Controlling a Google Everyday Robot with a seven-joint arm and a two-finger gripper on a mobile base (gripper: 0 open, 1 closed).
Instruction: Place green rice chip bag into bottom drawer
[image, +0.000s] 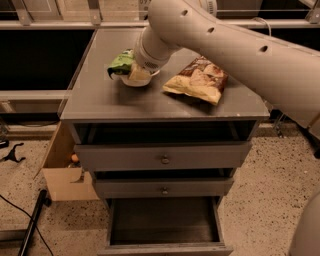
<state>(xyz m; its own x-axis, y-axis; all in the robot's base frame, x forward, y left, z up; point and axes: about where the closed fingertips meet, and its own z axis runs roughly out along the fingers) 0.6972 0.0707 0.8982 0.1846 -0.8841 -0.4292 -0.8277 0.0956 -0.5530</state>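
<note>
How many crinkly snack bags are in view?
2. The small bright-green rice chip bag is at the gripper over the grey cabinet top; the larger brown-and-yellow chip bag lies further right. Closed drawers could hide more.

A single camera looked down from high in front of the cabinet, facing the drawer fronts and tilted steeply onto the bench. It stood close: the robot's arm swept in from the upper right. The pincer sat over the bench's left half, midway between front and rear edges, against the green rice chip bag. The open bottom drawer met the view's lower edge.
</note>
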